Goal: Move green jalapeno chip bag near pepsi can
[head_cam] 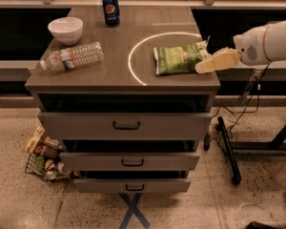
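Gripper [202, 67] sits at the right-hand edge of the worktop [133, 30] as the pic shows it, its tan tip touching or just at the right end of the green jalapeno chip bag [180, 59]. Whether it's released or clenched can't be told. White arm [271, 42] comes in from the pic's right side, low, at approx. worktop height.

Chip bag lies flat & crinkled on the front-right part of the worktop, long side running across the pic, inside a thin white ring [131, 56] marked on the surface. Pepsi can [111, 8] stands upright at the back of the worktop, left of centre, well apart from the bag and outside the ring.

Other items: white bowl [66, 30] sits near the back-left corner, left of the can and a bit nearer the front. Clear water bottle [72, 57] lies on its side at front-left, cap end toward the left edge, apart from both bowl & ring.

Below the worktop are 3 drawers, top drawer [126, 125], middle drawer [132, 161] and bottom drawer [133, 186], each w/ a dark handle and each pulled out a little. Wire basket [42, 160] w/ snack packets sits on the floor at the cabinet's left. Blue tape X [133, 213] marks the floor in front.
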You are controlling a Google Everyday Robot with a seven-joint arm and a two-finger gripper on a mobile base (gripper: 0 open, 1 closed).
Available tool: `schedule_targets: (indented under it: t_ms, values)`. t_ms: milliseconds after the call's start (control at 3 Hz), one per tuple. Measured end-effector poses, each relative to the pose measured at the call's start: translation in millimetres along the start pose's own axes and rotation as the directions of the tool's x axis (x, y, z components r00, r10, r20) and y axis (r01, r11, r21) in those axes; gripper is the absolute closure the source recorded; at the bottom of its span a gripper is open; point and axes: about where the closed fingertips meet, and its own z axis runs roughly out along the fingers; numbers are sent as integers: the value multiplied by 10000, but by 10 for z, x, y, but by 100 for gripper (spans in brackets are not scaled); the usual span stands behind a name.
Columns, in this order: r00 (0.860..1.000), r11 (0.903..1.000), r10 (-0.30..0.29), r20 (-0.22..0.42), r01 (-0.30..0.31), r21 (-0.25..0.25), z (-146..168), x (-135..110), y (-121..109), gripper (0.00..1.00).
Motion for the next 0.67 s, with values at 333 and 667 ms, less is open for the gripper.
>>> schedule_targets:
  t_ms: [333,667]
  values:
    - [9999,9997,-115,-55,117,226,96,53,-17,0]
    - [9996,9983,-115,265,100,575,297,81,-186,0]
